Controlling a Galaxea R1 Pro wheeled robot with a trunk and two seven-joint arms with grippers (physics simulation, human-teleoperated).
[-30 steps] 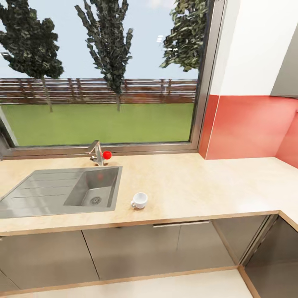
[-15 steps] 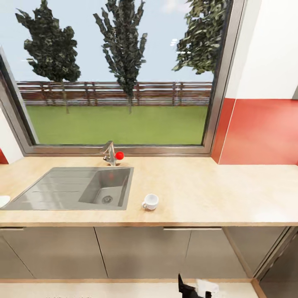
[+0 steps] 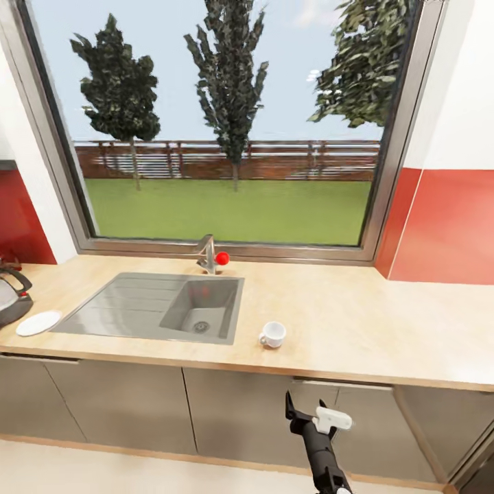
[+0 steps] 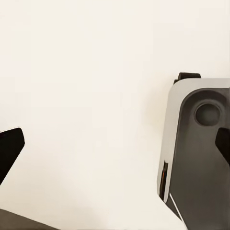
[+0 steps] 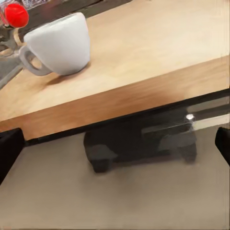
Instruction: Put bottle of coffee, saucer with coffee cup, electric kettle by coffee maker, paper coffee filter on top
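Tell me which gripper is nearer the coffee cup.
Right. The right gripper is just below the coffee cup at the counter edge; the left gripper faces the floor.

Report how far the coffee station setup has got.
Nothing looks assembled yet. The coffee cup stands alone on the countertop right of the sink; the saucer lies far off, left of the sink beside the electric kettle. In hand: the right claw, open, is below the counter edge near the cup. Left: cup onto saucer, and everything else.
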